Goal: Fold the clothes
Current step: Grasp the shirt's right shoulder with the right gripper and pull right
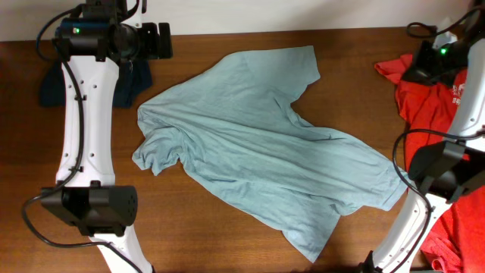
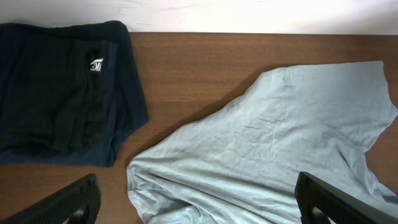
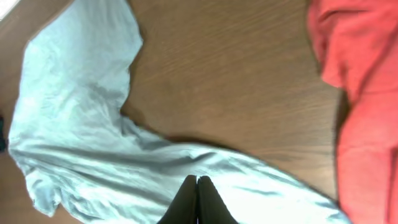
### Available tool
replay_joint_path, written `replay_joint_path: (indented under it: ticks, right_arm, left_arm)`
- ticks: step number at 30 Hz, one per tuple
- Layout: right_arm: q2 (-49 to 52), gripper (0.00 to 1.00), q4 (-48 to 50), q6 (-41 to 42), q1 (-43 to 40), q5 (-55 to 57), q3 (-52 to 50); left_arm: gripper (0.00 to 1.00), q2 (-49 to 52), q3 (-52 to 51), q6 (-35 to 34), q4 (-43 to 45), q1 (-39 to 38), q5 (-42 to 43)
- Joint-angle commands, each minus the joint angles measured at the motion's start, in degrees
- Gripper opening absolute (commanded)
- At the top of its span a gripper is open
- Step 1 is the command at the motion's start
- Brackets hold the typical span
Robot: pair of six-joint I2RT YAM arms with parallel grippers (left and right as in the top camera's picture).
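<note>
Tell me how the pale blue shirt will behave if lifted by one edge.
Probably floppy: the pale blue shirt lies creased and bunched, so it should sag. Likely light, thin cloth. Pushed, it may rumple, not slide.

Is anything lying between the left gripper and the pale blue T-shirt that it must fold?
Nothing visible does. In the left wrist view the open left gripper looks straight onto the pale blue T-shirt. The dark folded garment lies on the table to one side, not in that path.

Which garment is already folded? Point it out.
The dark navy garment, far left, a neat rectangle; the pale blue-grey T-shirt lies spread out, the coral-red T-shirt rumpled.
</note>
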Motion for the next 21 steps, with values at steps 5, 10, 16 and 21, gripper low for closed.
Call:
replay_joint_path:
  ticks: [5,10,16,21]
  right_arm:
    - [-1.16,0.04,-0.55,0.00,13.14,3.50,-14.34]
    - [-1.16,0.04,4.13,-0.02,19.89,6.36,-23.85]
    - [-1.16,0.04,11.06,0.79,25.33,6.75,-26.60]
    - [-1.14,0.04,8.98,6.69,27.02,17.40,-26.97]
  left_arm:
    - [0.99,-1.51,0.39,0.28,-0.04,-0.07,0.66]
    - [0.99,-1.51,0.39,0.28,-0.04,-0.07,0.66]
    - [0.99,-1.51,0.39,0.28,-0.04,-0.07,0.66]
    - [0.99,-1.51,0.39,0.28,-0.04,-0.07,0.66]
